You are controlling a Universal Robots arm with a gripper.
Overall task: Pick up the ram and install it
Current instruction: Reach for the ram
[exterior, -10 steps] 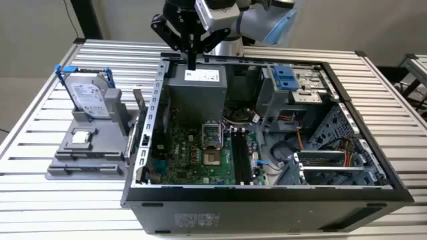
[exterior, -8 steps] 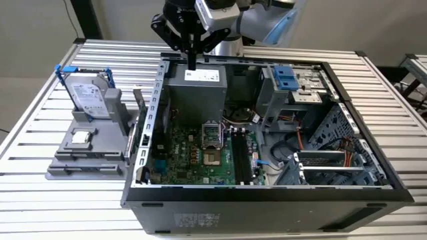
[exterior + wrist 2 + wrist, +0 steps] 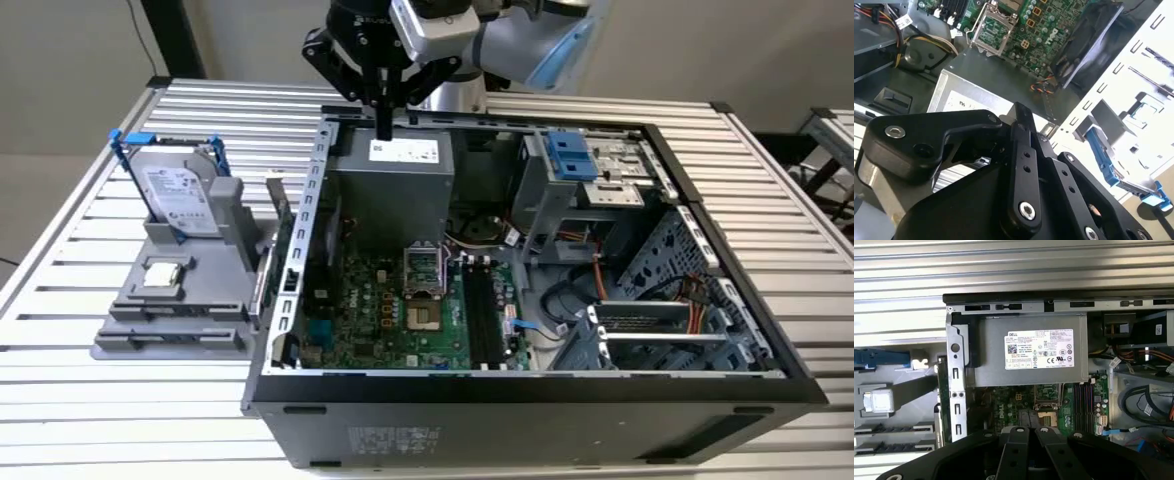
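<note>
A thin green expansion card stands on edge in the grey holder, just outside the case wall at the exterior view's left; in that view it shows as a narrow upright strip. My gripper hangs above the back of the open computer case, over the grey power supply. Its black fingers are pressed together with nothing between them. The black memory slots lie on the green motherboard, and in the first wrist view the slots sit beside the processor socket.
On the grey holder stand a silver hard drive in a blue frame and a small square processor chip. Inside the case are cables, a blue drive bay clip and a metal drive cage. Everything rests on a ribbed metal table.
</note>
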